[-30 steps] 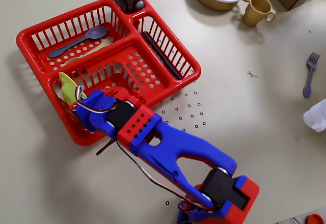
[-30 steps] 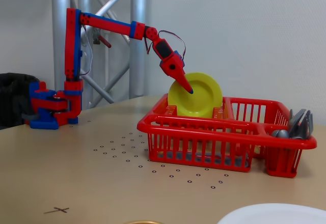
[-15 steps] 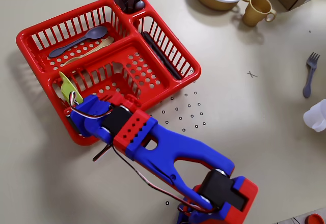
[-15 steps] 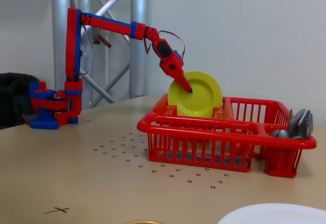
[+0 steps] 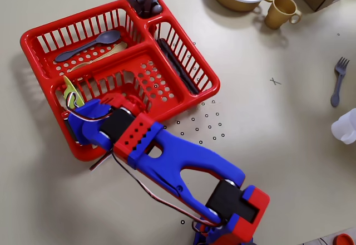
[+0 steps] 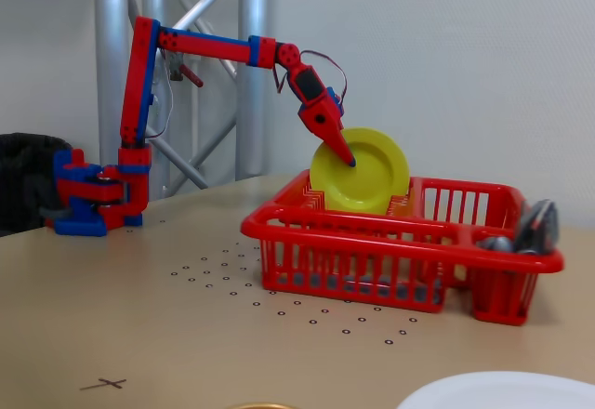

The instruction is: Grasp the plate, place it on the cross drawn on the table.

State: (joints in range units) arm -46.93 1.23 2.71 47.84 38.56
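Gripper [image 6: 350, 156] tip against yellow plate [image 6: 367, 172] face | jaws: cannot tell, seemingly pinching the rim | plate upright in red rack [image 6: 372, 242] | cross [image 5: 275, 81] well apart on table [image 5: 267, 139]

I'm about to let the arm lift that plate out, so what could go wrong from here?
1. The plate stands on edge in the rack; a thin rim grip could slip.
2. Lifting could snag the rack wall and drag it.
3. The cross lies well to one side of the rack, clear of the lift.
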